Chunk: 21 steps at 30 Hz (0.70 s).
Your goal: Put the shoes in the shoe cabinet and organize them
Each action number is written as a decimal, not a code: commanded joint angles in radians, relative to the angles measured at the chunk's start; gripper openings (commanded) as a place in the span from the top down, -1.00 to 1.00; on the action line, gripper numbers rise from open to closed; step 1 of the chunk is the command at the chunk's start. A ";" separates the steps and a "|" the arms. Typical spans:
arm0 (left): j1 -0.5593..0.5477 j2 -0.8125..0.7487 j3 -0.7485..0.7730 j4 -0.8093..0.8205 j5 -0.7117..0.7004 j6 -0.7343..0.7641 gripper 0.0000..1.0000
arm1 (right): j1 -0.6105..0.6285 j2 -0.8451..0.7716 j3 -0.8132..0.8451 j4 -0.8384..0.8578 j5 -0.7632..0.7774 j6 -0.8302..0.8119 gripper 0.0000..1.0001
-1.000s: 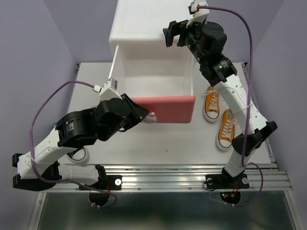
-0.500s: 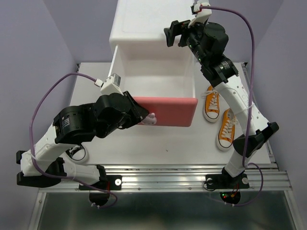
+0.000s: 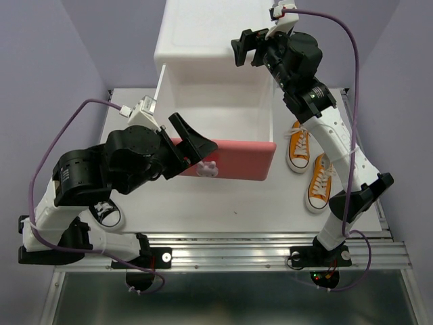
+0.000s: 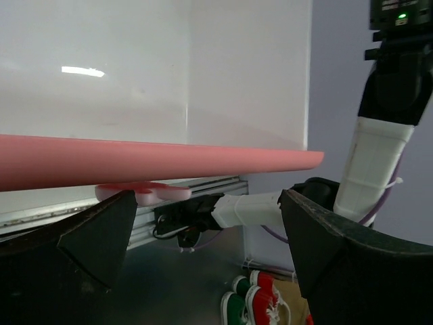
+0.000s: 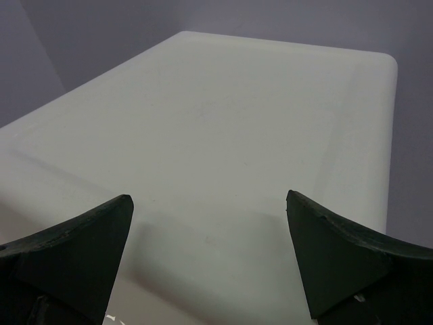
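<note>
The white shoe cabinet [image 3: 203, 37] stands at the back with its upper drawer pulled out; the drawer's pink front [image 3: 240, 159] carries a bunny knob [image 3: 208, 169]. My left gripper [image 3: 195, 150] is open just left of that knob, holding nothing. The left wrist view has the pink front [image 4: 155, 159] and the knob [image 4: 139, 193] above the spread fingers [image 4: 101, 233]. My right gripper [image 3: 247, 47] hovers open over the cabinet top [image 5: 223, 122]. Two orange shoes [image 3: 298, 145] [image 3: 319, 181] lie right of the drawer. One black shoe [image 3: 108, 215] peeks out under my left arm.
The open drawer's white inside [image 3: 216, 115] holds nothing that I can see. The metal rail [image 3: 237, 247] runs along the table's near edge. Red and green sneakers [image 4: 264, 298] lie on the floor below the table.
My left gripper was shut on the bunny knob and has let go, opening wide and lifting back a little to the left. The right arm has hardly moved.
</note>
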 commanded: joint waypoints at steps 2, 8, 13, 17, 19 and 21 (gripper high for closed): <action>-0.002 0.042 0.148 0.023 -0.019 0.060 -0.97 | 0.010 0.087 -0.052 -0.270 -0.025 0.090 -1.00; -0.003 0.101 0.299 0.057 0.034 0.151 -0.97 | 0.010 0.086 -0.049 -0.264 -0.025 0.078 -1.00; -0.003 0.067 0.307 0.182 0.045 0.165 -0.97 | 0.010 0.084 -0.049 -0.264 -0.022 0.080 -1.00; -0.003 0.068 0.297 0.270 0.001 0.233 -0.97 | 0.010 0.083 -0.045 -0.262 -0.019 0.093 -1.00; -0.003 0.079 0.294 0.357 -0.047 0.302 -0.97 | 0.010 0.083 -0.043 -0.262 -0.016 0.100 -1.00; -0.003 0.101 0.285 0.424 -0.148 0.380 -0.97 | 0.010 0.084 -0.037 -0.262 -0.015 0.113 -1.00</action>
